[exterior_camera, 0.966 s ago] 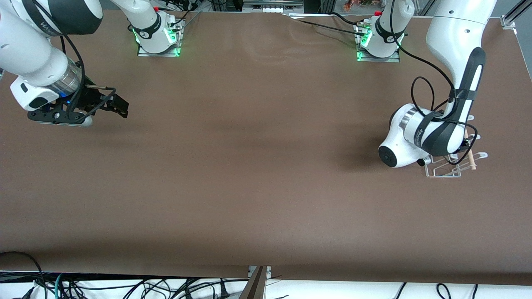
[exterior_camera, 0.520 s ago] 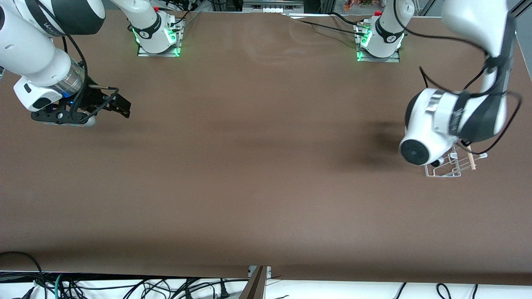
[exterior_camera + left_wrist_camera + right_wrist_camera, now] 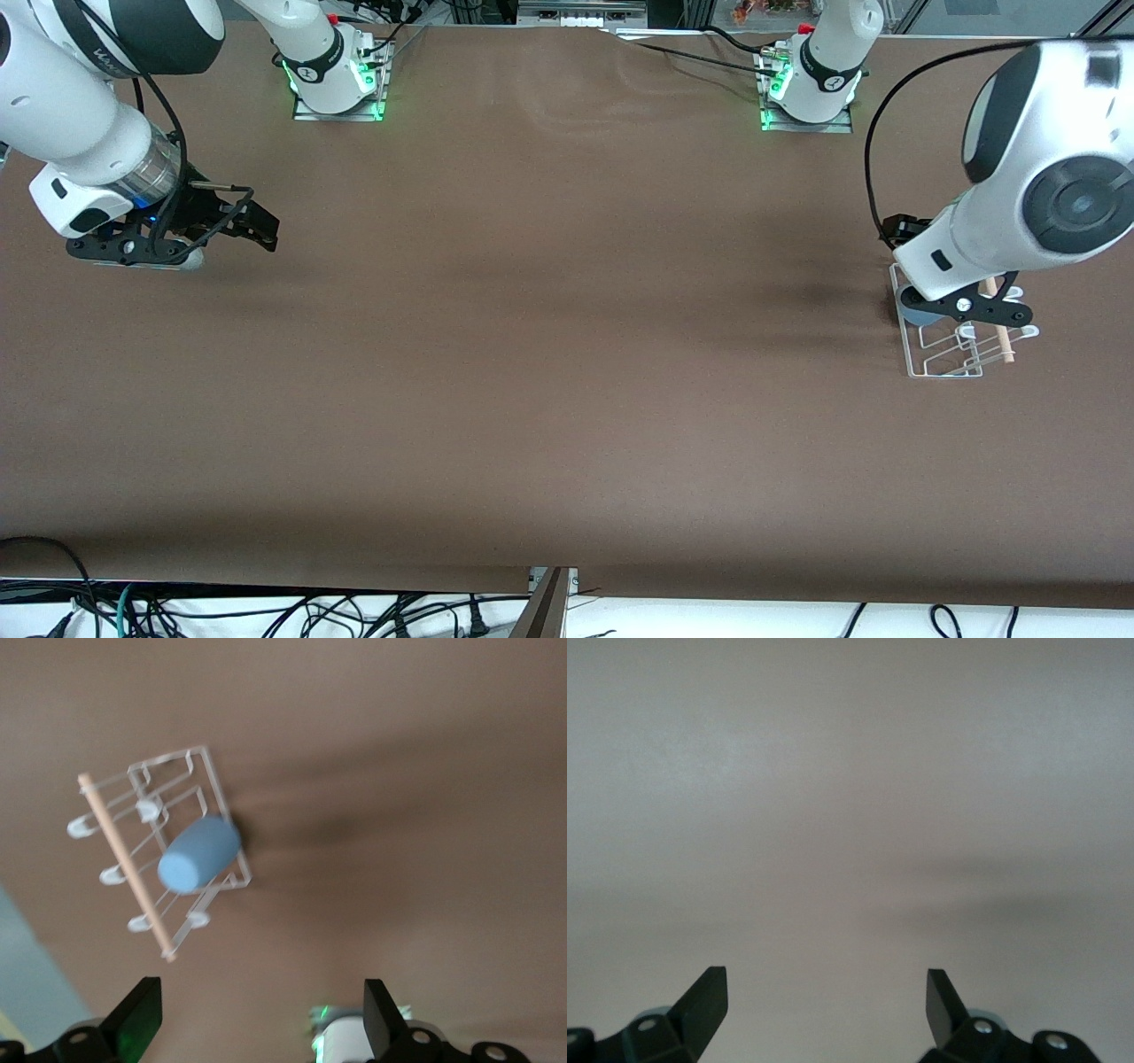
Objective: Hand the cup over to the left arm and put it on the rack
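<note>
A: Nearly all done, by the look of it. Light-blue cup [image 3: 199,855] lies on its side on the white wire rack [image 3: 215,785], resting across the wires beside the wooden dowel [image 3: 124,865]. No gripper touches it.

B: Left gripper [image 3: 257,1014]?

A: Up in the air over the rack, fingers spread wide, nothing between them. Left wrist view shows cup and rack well below the fingertips, clear gap all round. From the front the gripper body covers part of the rack [image 3: 943,354]; only a sliver of the cup [image 3: 912,310] shows under it.

B: Right gripper [image 3: 221,232]?

A: Waiting high over bare table at the right arm's end, fingers apart, empty. Its wrist view shows only tabletop [image 3: 850,815] ahead of the fingertips.

B: So what is left?

A: My read: handover finished, placement finished. Only pulling the left arm away from the rack, if even that. One doubt: the cup lies across the wires and is not hung on a loop, so it could roll if nudged.

B: Room to move?

A: Plenty toward the middle of the table [image 3: 567,354], which is bare between the two arms. Tighter on the outward side: the rack sits close to the table edge at the left arm's end, and the left arm's elbow already hangs near that edge. Straight up from the rack looks safest; cables loop beside the wrist.
</note>
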